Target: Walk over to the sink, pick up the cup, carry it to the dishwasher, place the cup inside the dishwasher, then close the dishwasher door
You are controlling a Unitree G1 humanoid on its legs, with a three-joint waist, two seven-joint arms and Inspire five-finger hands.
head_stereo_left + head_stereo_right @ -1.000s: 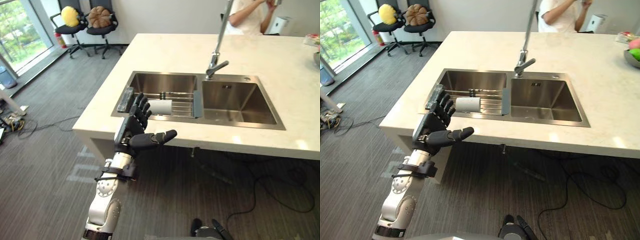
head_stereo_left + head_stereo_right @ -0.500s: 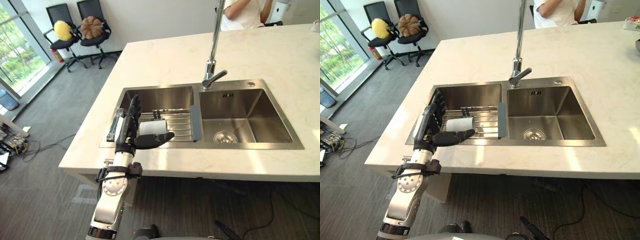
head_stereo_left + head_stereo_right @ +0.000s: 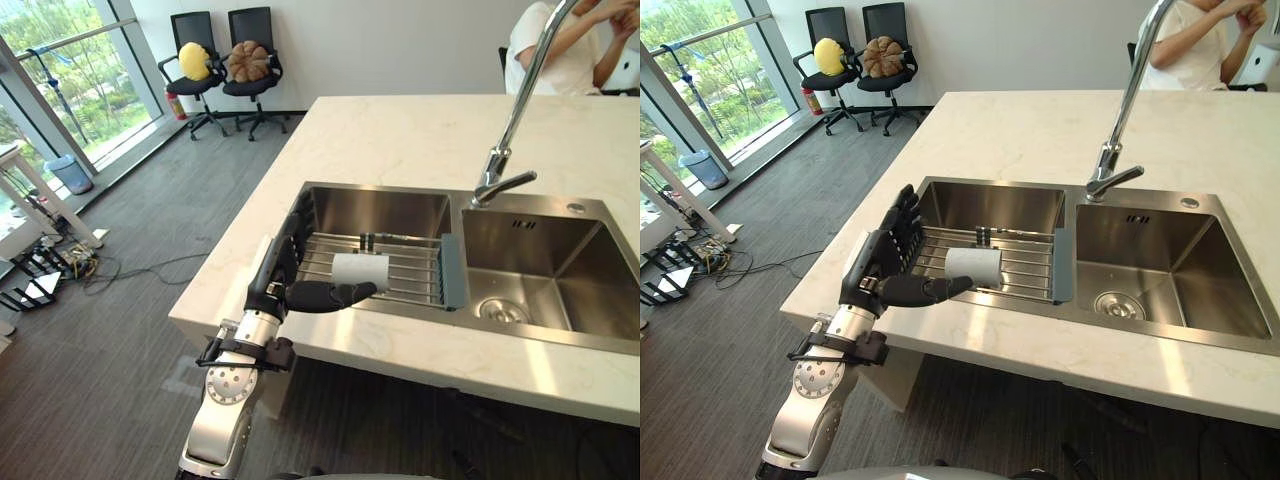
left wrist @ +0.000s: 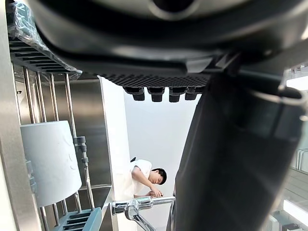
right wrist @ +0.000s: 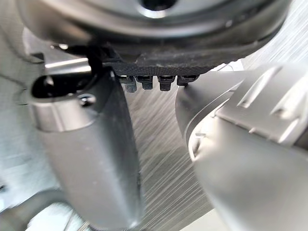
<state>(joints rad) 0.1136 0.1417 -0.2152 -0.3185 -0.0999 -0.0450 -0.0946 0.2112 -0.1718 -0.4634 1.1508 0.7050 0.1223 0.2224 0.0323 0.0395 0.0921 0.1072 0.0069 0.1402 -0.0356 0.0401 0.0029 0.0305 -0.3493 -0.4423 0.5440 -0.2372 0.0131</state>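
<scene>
1. Nearest me, the left hand [image 3: 283,282] hung at the near left corner of the sink [image 3: 600,345]. Its fingers [image 3: 290,240] were straight and spread wide over the sink's left rim, and its thumb stuck out across the front of the left basin [image 3: 385,212]. It gripped nothing.
2. The right hand [image 5: 159,57] showed in its wrist view over grey carpet. Its fingers lay uncurled in a row and held nothing.
3. Inside the left basin a wire rack [image 3: 405,278] spanned from side to side. The white cup [image 3: 360,271] lay on its side on that rack, just past the thumb. I could not tell whether the thumb touched it.
4. The right basin [image 3: 560,270] of the sink held a round drain fitting [image 3: 498,311] in its floor.
5. At the sink's back edge, between the basins, stood the tall faucet [image 3: 512,125].
6. Beyond the sink a person [image 3: 565,50] sat at the counter's [image 3: 400,140] far side.
7. Far left of the sink, two office chairs [image 3: 250,40] carried a yellow cushion [image 3: 194,60] and a brown cushion [image 3: 250,63].
</scene>
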